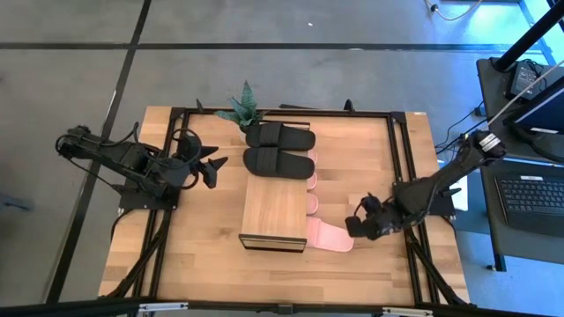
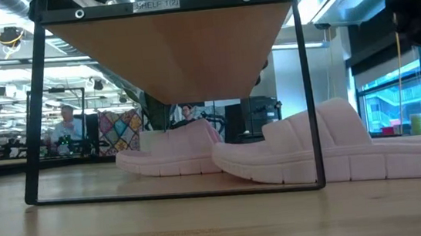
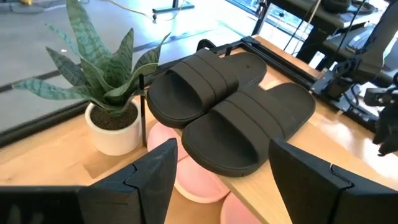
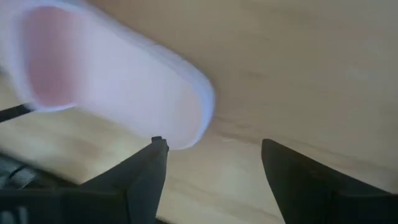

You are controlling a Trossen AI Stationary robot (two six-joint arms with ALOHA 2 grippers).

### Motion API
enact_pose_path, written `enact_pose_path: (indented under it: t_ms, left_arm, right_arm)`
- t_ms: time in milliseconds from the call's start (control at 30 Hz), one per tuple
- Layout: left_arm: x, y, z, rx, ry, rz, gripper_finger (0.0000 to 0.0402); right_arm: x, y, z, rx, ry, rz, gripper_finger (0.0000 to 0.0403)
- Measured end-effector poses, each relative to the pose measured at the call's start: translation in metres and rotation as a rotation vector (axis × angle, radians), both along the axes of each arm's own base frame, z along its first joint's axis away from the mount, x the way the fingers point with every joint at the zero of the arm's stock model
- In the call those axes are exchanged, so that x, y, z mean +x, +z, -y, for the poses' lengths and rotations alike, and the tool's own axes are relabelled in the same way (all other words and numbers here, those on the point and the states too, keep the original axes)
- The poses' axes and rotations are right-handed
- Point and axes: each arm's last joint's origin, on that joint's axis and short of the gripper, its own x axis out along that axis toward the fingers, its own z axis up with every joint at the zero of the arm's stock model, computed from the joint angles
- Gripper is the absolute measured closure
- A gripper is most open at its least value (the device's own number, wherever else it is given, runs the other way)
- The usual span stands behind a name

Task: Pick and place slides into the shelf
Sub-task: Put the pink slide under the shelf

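Six slides, nearly all shelved

Six slides belong here, and most look settled. Both black slides (image 1: 279,148) sit side by side on the far end of the shelf (image 1: 274,208), whose light plank top hides much of what lies under it. Pink heels poke out along its right edge (image 1: 311,192), so I judge those pairs tucked beneath. One pink slide (image 1: 329,235) lies only partly under the near end, its heel sticking well out onto the surface (image 1: 203,255); pushing it in seems the remaining job. It looks soft, pale and thick-soled, with a ridged edge.

Just beside that heel hangs the right pincer (image 1: 363,224), fingers spread and holding nothing. Left of the shelf, by the black pair, waits the left pincer (image 1: 214,169), also spread and empty. A potted plant (image 1: 244,109) stands at the far end.
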Motion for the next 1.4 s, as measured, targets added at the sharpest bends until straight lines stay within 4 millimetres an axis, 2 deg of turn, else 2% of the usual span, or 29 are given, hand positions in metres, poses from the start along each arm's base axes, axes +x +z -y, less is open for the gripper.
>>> enact_pose_path:
  t_ms: [300, 467, 600, 767, 1133, 1400]
  left_arm:
    - [0.001, -0.001, 0.001, 0.018, -0.076, -0.049, 0.0160]
    - [0.001, -0.001, 0.002, 0.008, -0.090, -0.052, 0.0160]
    - [0.001, -0.001, 0.002, 0.009, -0.090, -0.053, 0.0160]
    - [0.001, -0.001, 0.002, 0.010, -0.090, -0.056, 0.0160]
    - [0.001, -0.001, 0.002, 0.010, -0.090, -0.055, 0.0160]
    - [0.001, -0.001, 0.002, 0.010, -0.090, -0.055, 0.0160]
  right_arm:
    - [0.020, -0.031, -0.025, 0.038, -0.092, -0.033, 0.0143]
    - [0.024, -0.050, -0.030, 0.006, -0.134, -0.098, 0.0143]
    - [0.028, -0.056, -0.033, 0.008, -0.136, -0.095, 0.0151]
    - [0.030, -0.057, -0.034, 0.013, -0.137, -0.083, 0.0205]
    - [0.031, -0.056, -0.034, -0.033, -0.094, -0.042, 0.0380]
    - [0.041, -0.051, -0.032, -0.028, -0.108, -0.013, 0.0383]
